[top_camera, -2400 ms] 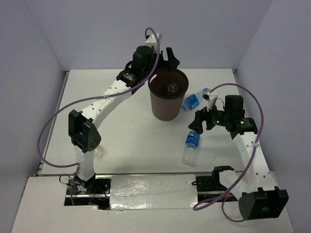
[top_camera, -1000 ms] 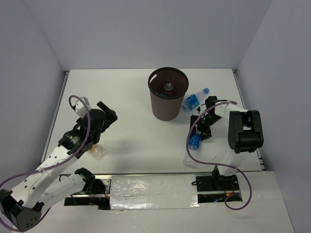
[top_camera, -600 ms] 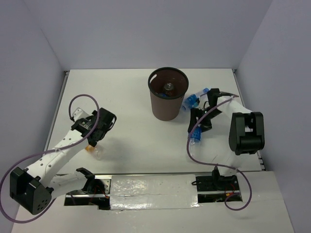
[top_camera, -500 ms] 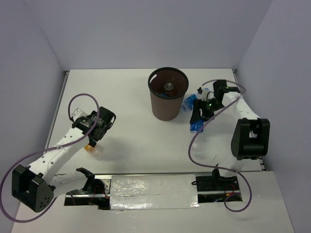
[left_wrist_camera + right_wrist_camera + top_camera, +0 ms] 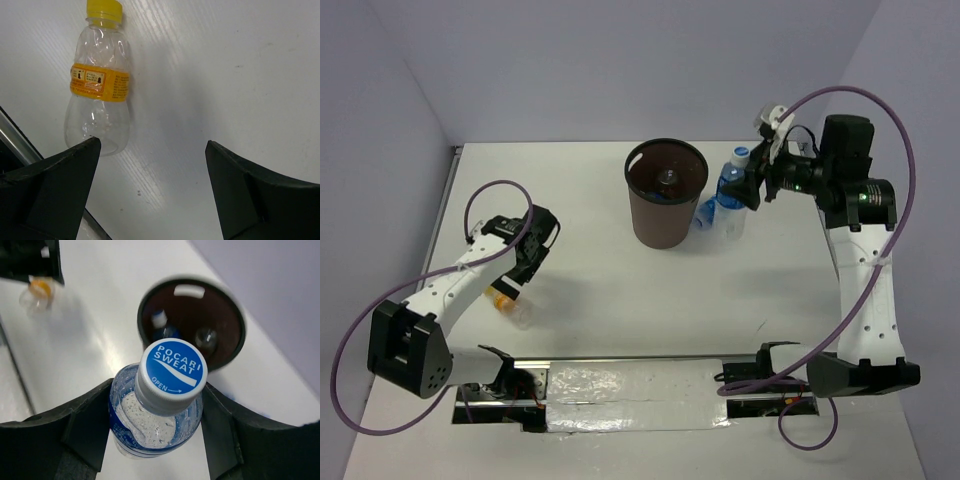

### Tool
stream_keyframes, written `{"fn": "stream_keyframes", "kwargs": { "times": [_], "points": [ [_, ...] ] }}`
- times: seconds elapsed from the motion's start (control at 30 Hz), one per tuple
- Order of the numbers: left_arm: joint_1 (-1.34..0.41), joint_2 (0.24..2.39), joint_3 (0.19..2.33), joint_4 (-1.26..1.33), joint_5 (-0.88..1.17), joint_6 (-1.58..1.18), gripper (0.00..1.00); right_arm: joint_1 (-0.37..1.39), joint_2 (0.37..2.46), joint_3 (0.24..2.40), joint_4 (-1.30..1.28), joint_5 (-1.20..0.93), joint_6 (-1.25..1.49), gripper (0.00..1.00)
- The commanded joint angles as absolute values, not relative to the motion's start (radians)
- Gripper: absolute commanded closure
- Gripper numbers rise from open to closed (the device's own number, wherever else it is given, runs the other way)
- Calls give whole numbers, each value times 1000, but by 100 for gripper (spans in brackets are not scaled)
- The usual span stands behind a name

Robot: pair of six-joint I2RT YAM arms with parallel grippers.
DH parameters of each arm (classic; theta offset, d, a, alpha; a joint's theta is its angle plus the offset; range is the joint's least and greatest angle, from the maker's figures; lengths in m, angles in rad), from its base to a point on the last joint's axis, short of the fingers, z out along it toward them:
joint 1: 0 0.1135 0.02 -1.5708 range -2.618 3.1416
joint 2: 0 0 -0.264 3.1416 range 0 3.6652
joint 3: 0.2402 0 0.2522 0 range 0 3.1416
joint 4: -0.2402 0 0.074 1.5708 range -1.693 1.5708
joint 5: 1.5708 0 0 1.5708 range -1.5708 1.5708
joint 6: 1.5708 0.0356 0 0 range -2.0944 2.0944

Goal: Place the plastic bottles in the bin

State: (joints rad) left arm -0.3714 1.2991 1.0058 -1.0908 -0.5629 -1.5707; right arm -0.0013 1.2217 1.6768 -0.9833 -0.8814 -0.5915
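A blue-labelled bottle (image 5: 172,371) is clamped upright between the fingers of the right pincer (image 5: 745,188), lifted off the desk (image 5: 590,210) just right of the bin (image 5: 655,228) and not yet over its mouth. If it were let go here it would likely fall outside or clip the black rim. The clear plastic looks slick, so slipping in transit is a risk, and the bin could be tipped by a low swing. At least two bottles (image 5: 160,320) are seen inside the bin, and a second blue-labelled bottle (image 5: 708,210) lies against its right side, where it could be knocked. The left pincer (image 5: 150,170) is spread wide and empty, hovering over the orange-labelled bottle (image 5: 99,82), which lies off-centre toward one finger. It may be nudged and rolled toward the rail (image 5: 10,135) at the near edge rather than caught. The desk is white, matte and faintly streaked, and it is enclosed by plain pale lilac-grey walls (image 5: 620,60) on three sides.
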Motion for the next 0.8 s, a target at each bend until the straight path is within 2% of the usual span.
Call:
{"fn": "stream_keyframes", "kwargs": {
  "times": [0.0,0.13,0.37,0.4,0.47,0.5,0.57,0.67,0.77],
  "points": [
    [-365,1336,1067,-1181,-560,-1575,1,60,1253,1766,-659,-924,-396,76],
    [-365,1374,1107,-1252,-601,-1575,1,141,1295,1775,-418,-754,-209,75],
    [-364,1353,1071,-1292,-603,-1586,1,250,1448,1790,-273,-539,-193,73],
    [-364,1345,1063,-1290,-600,-1586,1,256,1460,1780,-265,-520,-212,70],
    [-365,1318,1039,-1289,-594,-1589,1,270,1500,1770,-255,-477,-225,56],
    [-365,1310,1032,-1287,-591,-1589,1,275,1515,1772,-258,-456,-233,33],
    [-365,1292,1019,-1298,-588,-1591,1,278,1560,1793,-314,-433,-239,3],
    [-364,1275,993,-1307,-580,-1589,1,276,1569,1839,-386,-460,-247,0],
    [-348,1250,941,-1257,-539,-1545,1,275,1502,1784,-374,-517,-247,0]
  ]
}}
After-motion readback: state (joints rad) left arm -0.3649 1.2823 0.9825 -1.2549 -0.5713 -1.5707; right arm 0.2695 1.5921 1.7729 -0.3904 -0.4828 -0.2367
